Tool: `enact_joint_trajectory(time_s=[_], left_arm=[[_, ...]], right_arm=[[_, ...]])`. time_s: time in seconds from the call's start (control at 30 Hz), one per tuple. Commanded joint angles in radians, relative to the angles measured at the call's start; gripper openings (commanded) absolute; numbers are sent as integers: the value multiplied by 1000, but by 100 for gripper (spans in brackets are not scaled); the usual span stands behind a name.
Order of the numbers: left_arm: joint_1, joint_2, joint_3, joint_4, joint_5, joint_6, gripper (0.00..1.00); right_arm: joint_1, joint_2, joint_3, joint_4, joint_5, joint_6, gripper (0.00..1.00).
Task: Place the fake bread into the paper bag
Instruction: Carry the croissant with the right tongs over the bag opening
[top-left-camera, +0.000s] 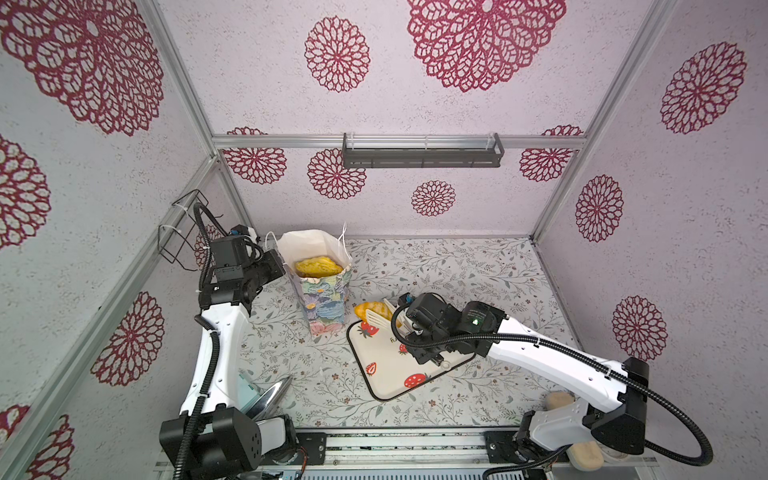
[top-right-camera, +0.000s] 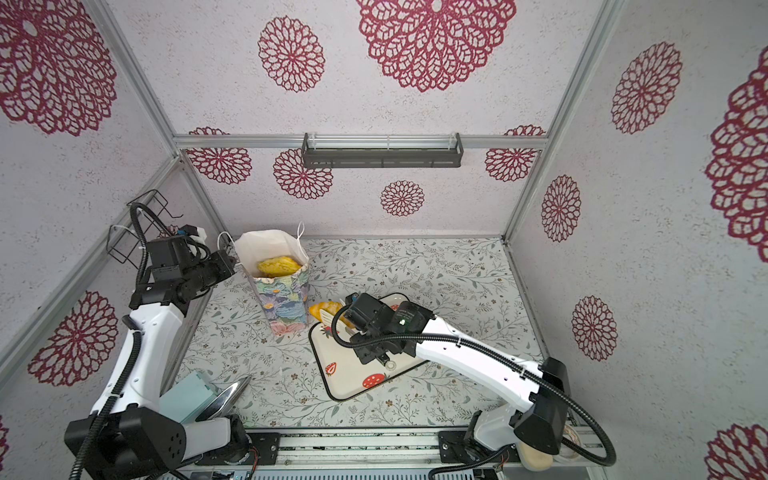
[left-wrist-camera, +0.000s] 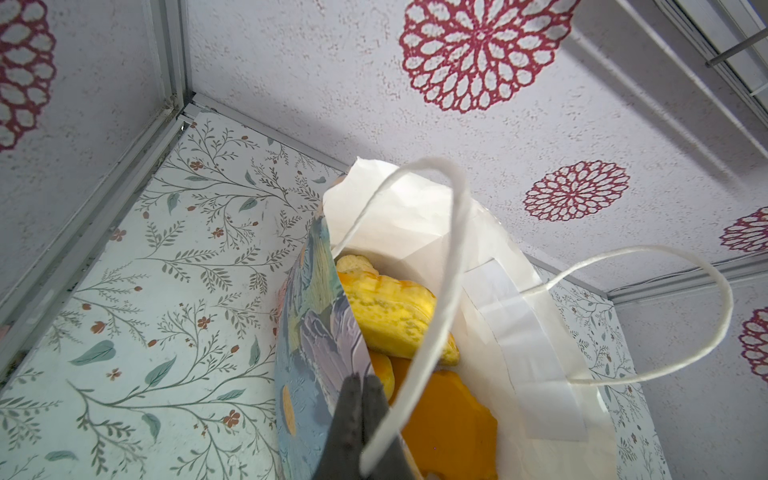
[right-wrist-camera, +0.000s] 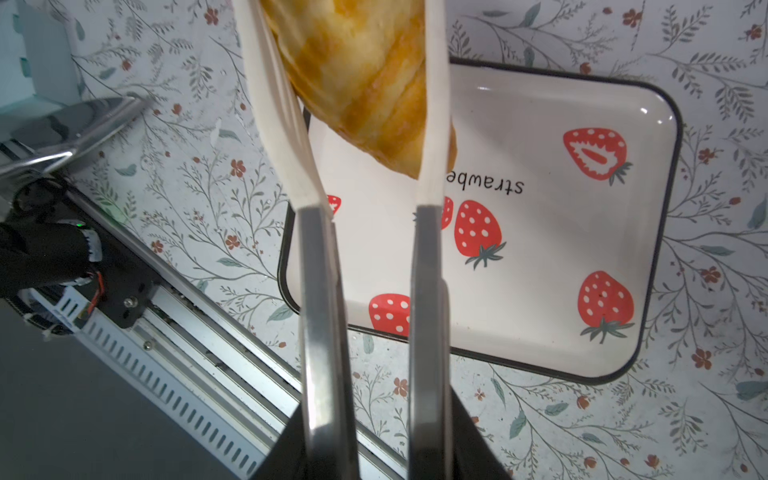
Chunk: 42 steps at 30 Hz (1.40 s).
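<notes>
Right jaws are squeezing a pair of tongs, and the white tips pinch one croissant across its fat middle, hanging above the tray near the table's middle. We reckon this bread is light and stiff but glossy, so slippery. A grip near the tapered end would probably squirt it out, so the middle is the spot. Left jaws are pressed together on the rim of the bag, by the table's far left corner, steadying that thin, crumple-prone paper. More bread already sits inside, piled fairly high.
</notes>
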Motion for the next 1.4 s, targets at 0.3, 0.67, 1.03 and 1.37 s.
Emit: enact_joint_trajectory(time_s=[0.3,0.67,1.03,1.37], left_arm=[[-12,-23,-14,21,61,6,0],[-12,-54,-34,79,124,-7,0],[-5,-42,-24,53,100,-4,0],[3,-41,-22,44,91,-6,0]], right_arm=[[-4,-12,165,87,21,-3,38],[-4,35,295,109,22,-50,37],[-4,122,447,150,4,-84,38],[-13,216,599,158,-7,-118,38]])
